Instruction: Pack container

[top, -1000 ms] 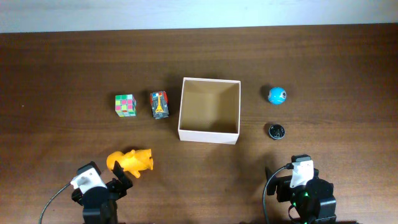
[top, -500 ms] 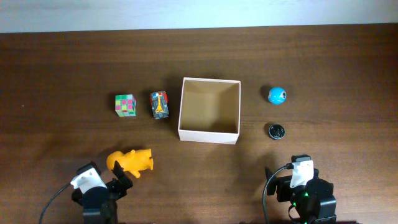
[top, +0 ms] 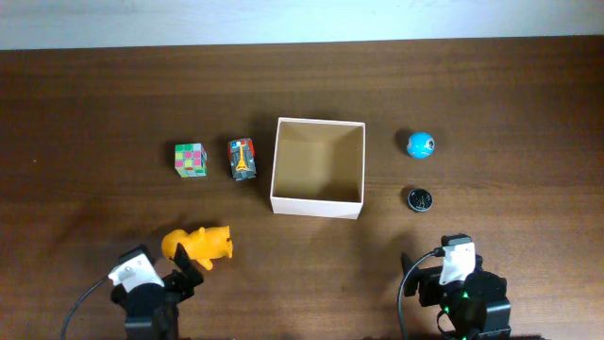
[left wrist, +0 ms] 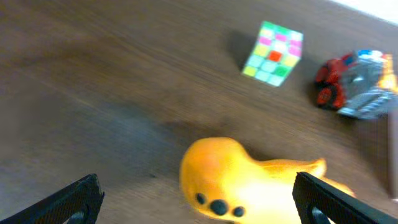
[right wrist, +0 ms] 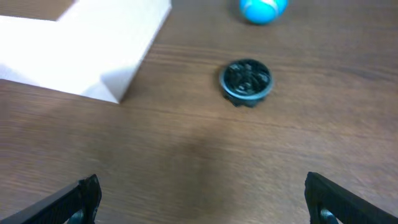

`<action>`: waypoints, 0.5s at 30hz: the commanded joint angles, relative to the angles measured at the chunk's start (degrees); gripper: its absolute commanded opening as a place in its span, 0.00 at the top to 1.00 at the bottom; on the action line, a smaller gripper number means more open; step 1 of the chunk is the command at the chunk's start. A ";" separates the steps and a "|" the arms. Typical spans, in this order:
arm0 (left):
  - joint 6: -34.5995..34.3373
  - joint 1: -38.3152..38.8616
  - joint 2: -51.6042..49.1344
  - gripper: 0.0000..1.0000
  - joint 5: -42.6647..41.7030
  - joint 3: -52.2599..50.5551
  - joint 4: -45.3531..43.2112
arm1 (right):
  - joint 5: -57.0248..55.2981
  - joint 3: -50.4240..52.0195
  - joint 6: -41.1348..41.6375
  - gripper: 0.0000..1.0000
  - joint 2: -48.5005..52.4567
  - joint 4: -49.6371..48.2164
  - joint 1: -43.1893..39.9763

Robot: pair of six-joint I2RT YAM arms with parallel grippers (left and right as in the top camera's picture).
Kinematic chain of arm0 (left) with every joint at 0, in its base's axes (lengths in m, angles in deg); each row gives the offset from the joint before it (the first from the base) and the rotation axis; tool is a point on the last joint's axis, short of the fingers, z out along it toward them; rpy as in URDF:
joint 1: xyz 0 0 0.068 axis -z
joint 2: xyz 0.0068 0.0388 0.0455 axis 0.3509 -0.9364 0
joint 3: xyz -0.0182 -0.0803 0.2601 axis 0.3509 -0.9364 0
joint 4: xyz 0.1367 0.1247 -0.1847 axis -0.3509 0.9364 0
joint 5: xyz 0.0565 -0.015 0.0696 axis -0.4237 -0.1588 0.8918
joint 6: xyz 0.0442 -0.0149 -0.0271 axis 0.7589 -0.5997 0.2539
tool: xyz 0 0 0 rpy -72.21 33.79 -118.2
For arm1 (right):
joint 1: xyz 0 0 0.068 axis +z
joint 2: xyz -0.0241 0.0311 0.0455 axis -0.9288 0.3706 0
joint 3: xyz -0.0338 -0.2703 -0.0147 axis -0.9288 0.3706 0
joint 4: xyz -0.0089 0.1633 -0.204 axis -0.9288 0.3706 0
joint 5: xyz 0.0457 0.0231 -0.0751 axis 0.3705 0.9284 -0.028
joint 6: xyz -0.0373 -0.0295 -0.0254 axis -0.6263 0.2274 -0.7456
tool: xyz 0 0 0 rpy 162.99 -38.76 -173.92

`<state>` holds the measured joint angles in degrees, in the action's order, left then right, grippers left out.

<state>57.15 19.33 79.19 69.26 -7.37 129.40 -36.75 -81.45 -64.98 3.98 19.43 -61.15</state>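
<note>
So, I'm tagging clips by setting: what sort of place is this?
Likely a robot test bench: a wooden table, two robot arms, and small toys spread around an open box.

Counter [top: 94,104]: dark brown wood, visible grain, low sheen.
Container [top: 316,205]: matt white card walls, tan cardboard inside.
Orange toy [left wrist: 236,180]: smooth glossy plastic.
Multicoloured cube [left wrist: 273,53]: glossy tiles.
Blue ball [right wrist: 263,9], right of the container: smooth, shiny.
Dark disc [right wrist: 247,79]: ridged, shiny.
</note>
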 commanded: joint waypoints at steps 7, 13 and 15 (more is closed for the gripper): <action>0.87 -0.31 0.61 0.01 -24.35 -0.26 -9.09 | 14.25 0.24 3.48 0.01 -0.44 -9.07 -0.37; 1.66 -0.28 -4.28 0.01 -27.58 8.22 -9.90 | 23.52 -1.51 13.68 0.01 0.00 -16.96 -0.37; 4.28 -0.28 -8.81 0.01 -27.58 12.50 -8.83 | 22.93 -4.09 13.55 0.01 1.29 -15.45 -0.37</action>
<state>57.46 19.33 76.08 44.80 -2.63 120.41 -17.47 -81.60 -55.17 4.11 3.10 -61.15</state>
